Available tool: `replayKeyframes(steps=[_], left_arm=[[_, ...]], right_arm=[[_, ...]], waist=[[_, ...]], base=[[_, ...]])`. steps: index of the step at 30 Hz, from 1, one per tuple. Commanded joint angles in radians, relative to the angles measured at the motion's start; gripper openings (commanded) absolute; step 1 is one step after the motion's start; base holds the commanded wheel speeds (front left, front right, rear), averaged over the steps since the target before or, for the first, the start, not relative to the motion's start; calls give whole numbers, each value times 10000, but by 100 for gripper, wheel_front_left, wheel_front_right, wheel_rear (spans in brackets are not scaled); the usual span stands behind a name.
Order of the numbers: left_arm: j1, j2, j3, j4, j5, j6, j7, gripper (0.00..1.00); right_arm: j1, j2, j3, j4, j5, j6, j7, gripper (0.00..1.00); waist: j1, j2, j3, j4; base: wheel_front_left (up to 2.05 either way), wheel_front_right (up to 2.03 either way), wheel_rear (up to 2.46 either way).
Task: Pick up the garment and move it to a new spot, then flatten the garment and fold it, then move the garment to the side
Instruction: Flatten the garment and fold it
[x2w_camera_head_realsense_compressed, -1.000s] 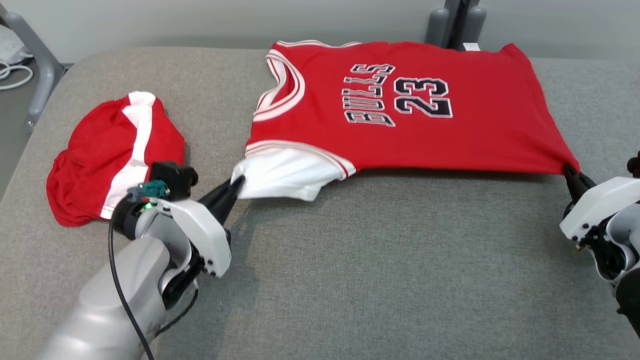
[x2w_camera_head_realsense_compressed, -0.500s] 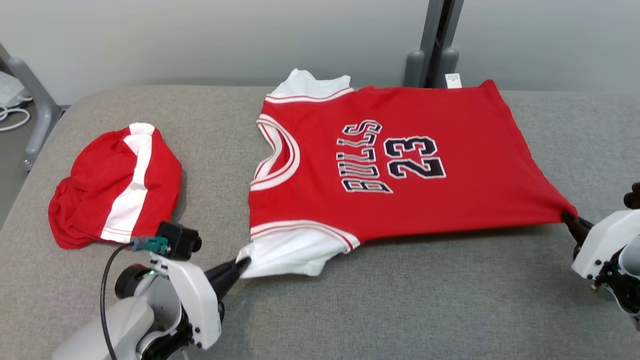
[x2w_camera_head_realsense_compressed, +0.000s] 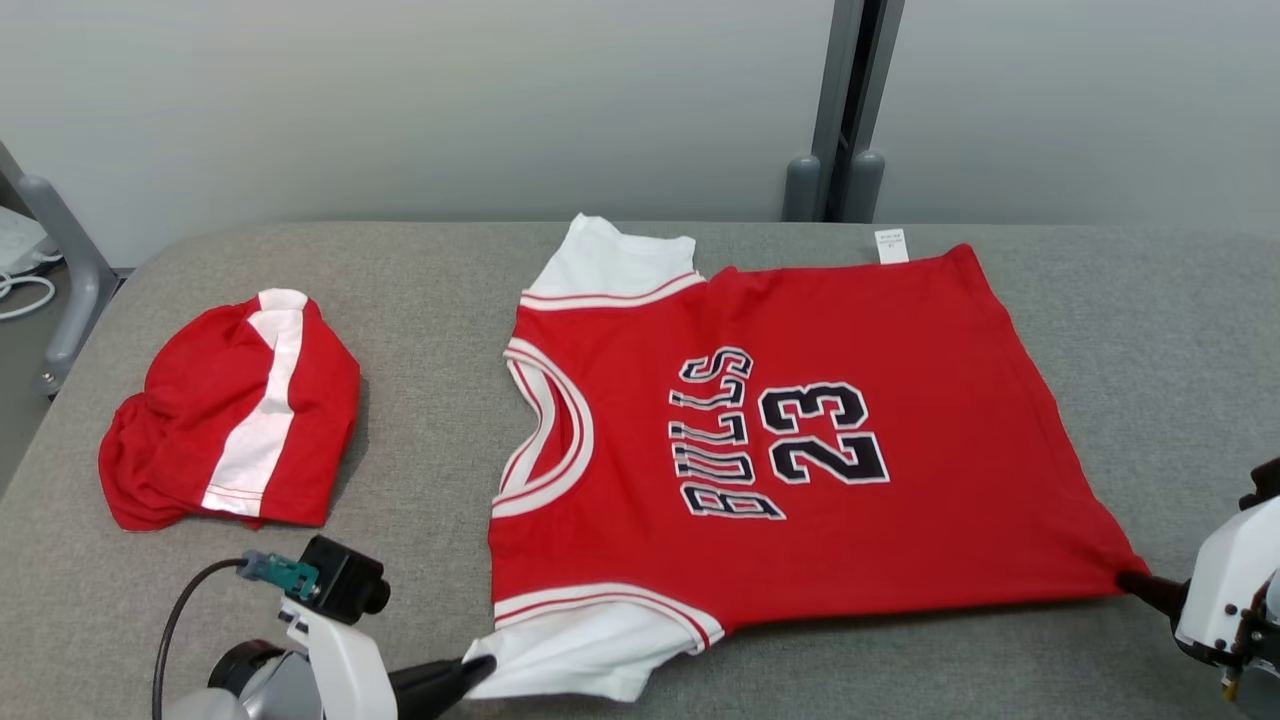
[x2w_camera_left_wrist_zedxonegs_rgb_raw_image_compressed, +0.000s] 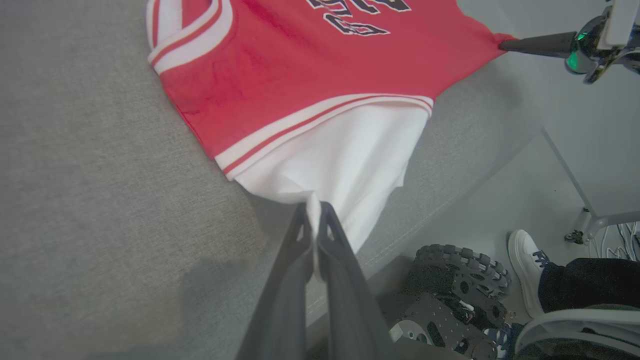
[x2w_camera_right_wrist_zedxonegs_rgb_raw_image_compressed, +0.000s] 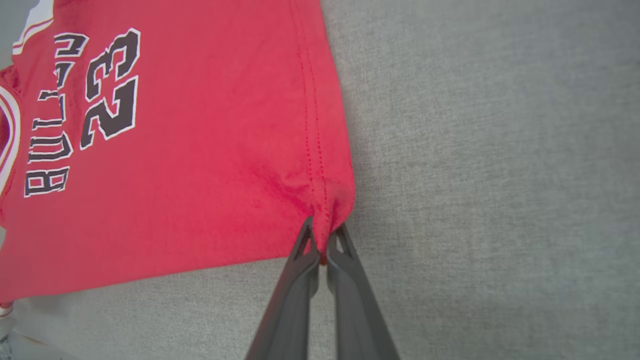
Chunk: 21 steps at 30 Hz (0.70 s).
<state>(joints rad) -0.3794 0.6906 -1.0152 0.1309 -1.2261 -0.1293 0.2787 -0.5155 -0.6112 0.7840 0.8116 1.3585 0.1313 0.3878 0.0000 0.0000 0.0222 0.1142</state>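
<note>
**red-and-white cloth basketball jersey (x2w_camera_head_realsense_compressed: 800, 450) spread on the grey fabric-covered table (x2w_camera_head_realsense_compressed: 420, 300), pinched at two near corners**

the jersey lies face up near the middle of the table, its neck opening towards the robot's left and its hem towards the right. the black, white-edged lettering "bulls 23" reads sideways in the head view. one white sleeve points to the far side of the table and the other to the near side. a small white label (x2w_camera_head_realsense_compressed: 889, 246) sticks out at the far hem corner.

the left gripper (x2w_camera_head_realsense_compressed: 470, 672) is clenched on the tip of the near white sleeve. in the left wrist view a sliver of white cloth is squeezed between its two dark fingers, close to the table's near edge. the right gripper (x2w_camera_head_realsense_compressed: 1135, 582) is clamped on the near hem corner, where the red fabric bunches into small creases at the stitched seam. between the two grips the near edge of the jersey runs almost straight and the red body looks smooth.

well apart on the robot's left, a crumpled red garment with a white stripe (x2w_camera_head_realsense_compressed: 230, 410) sits in a heap on the table. a grey upright post (x2w_camera_head_realsense_compressed: 845, 110) stands behind the table's far edge against a pale wall. below the table edge, the left wrist view shows a black studded wheel (x2w_camera_left_wrist_zedxonegs_rgb_raw_image_compressed: 460, 280) and a person's white shoe (x2w_camera_left_wrist_zedxonegs_rgb_raw_image_compressed: 525, 260) on the floor.
</note>
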Motion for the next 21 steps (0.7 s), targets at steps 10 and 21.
replayKeyframes(steps=[10,21], left_arm=[[860,1036,-135,-1557,-803,119,704,0],[966,1527,-320,-2494,-422,546,946,0]], right_arm=[[592,-787,-49,-996,547,-11,1415,0],[1383,-1739,-185,-2582,409,-11,1663,0]], waist=[[0,0,-334,-124],[0,0,-271,-43]], base=[[0,0,0],[0,0,0]])
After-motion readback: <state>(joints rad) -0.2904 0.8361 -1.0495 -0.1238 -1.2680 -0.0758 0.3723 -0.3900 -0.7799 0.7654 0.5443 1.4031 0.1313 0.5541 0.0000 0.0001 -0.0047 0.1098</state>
